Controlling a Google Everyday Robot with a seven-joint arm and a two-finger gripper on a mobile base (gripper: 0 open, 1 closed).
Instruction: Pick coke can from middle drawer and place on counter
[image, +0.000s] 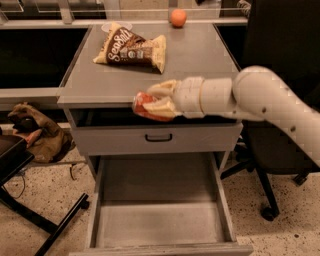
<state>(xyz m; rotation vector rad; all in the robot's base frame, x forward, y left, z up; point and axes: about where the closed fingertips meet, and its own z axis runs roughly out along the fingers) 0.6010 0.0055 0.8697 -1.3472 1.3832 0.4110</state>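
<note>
A: Gripper (152, 101) status?

B: Closed around the coke can (142, 103). One cream finger (162, 89) is seen over the can and one under it, and red is visible between them. The gap is only as wide as the can.

A: Can orientation?

B: Tilted, nearly on its side, with its far end sticking out past the fingertips to the left.

A: Where is the gripper located?

B: At the front edge of the counter (200, 60), left of centre. The arm (260, 97) is brought in from the right, across the front right corner. It cannot be told whether the can is touching the counter lip.

A: Middle drawer?

B: The middle drawer (160, 222) is pulled fully out, well below the gripper. Only bare grey floor is seen in it. The can is not in it.

A: What is directly under the gripper?

B: A closed drawer front (115, 141) with a black handle (158, 137), just below and slightly right of the can.

A: Anything on the counter?

B: A brown-and-cream snack bag (132, 49) is lying behind the gripper, near it and apart from the can. An orange fruit (178, 17) is set further back at the rear edge, well apart.

A: Surroundings?

B: A dark office chair (265, 165) is placed under the arm, to the right. A brown bundle (35, 131) is left on the floor, far to the left of the gripper.
</note>
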